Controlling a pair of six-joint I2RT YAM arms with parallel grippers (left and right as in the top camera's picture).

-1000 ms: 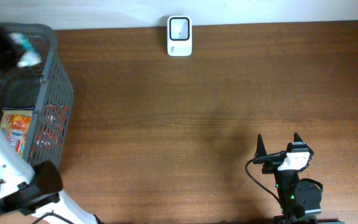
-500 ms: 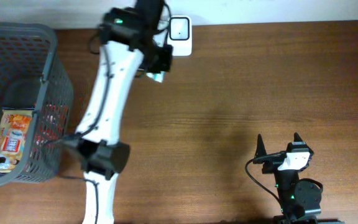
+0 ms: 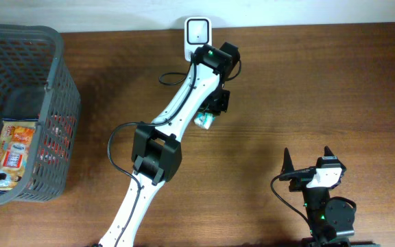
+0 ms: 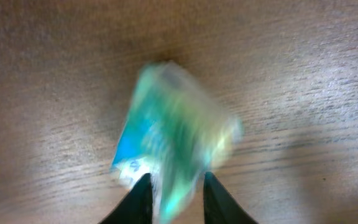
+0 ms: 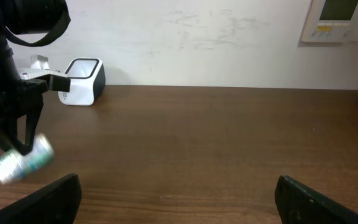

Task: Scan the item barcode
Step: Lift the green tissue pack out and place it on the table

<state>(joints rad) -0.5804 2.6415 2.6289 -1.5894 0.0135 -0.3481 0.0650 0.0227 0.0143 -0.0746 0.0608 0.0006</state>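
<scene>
Blurred packet between my left fingers, near the scanner.
I cannot tell whether they clench it; my right fingers gape. If loose, it may drop barcode-down.

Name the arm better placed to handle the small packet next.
Left. The packet sits, blurred, between the fingertips of the left gripper, near the scanner; how firm the grip is cannot be told. The right gripper rests open at the near edge of the table, far from both.
</scene>
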